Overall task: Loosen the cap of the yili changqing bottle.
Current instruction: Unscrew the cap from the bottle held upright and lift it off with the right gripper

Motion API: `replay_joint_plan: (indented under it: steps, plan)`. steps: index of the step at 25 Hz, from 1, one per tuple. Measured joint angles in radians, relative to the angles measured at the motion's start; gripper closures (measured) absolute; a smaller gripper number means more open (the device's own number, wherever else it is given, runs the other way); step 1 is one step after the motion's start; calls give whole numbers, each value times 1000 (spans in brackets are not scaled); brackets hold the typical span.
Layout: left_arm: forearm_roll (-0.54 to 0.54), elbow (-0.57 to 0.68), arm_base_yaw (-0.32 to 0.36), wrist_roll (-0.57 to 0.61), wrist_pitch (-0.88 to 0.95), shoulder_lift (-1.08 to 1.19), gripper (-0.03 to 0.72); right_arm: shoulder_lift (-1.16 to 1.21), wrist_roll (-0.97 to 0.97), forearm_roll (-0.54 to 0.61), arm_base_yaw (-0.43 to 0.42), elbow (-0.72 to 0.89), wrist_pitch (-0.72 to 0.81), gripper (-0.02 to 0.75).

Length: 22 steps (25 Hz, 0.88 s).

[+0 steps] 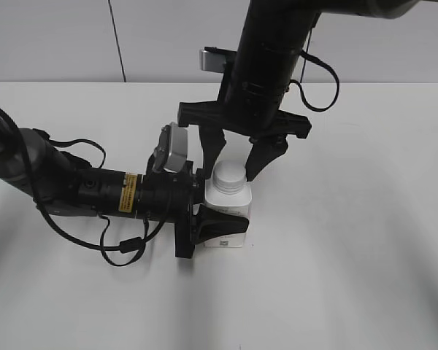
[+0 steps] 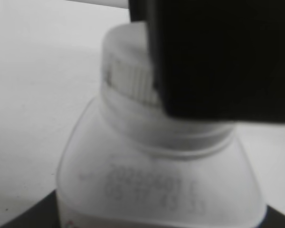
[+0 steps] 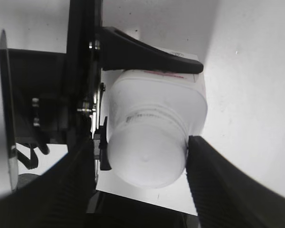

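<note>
The yili changqing bottle (image 1: 226,203) stands upright on the white table, with its white cap (image 1: 230,175) on the neck. My left gripper (image 1: 220,219) comes in from the left and is shut on the bottle's body. My right gripper (image 1: 233,173) hangs from above, open, with one finger on each side of the cap. In the right wrist view the cap (image 3: 147,161) touches the right finger and a gap shows at the left finger; the right gripper (image 3: 142,153) straddles it above the bottle (image 3: 156,99). The left wrist view shows the bottle's shoulder (image 2: 156,180), the ribbed cap (image 2: 128,76) and a black right finger (image 2: 223,57).
The white table (image 1: 350,255) stretches around the bottle, with a pale wall behind. The left arm's cables (image 1: 124,248) lie on the table at the left. The left gripper's finger (image 3: 147,57) shows against the bottle's side in the right wrist view.
</note>
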Motion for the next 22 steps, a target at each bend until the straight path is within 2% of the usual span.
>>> replay_joint_plan:
  steps: [9,14,22]
  plan:
    - [0,0,0,0,0,0,295,0,1,1,0,0,0,260]
    - [0,0,0,0,0,0,295,0,1,-12,0,0,1,344]
    - [-1,0,0,-1,0,0,295,0,0,-26,0,0,1,349]
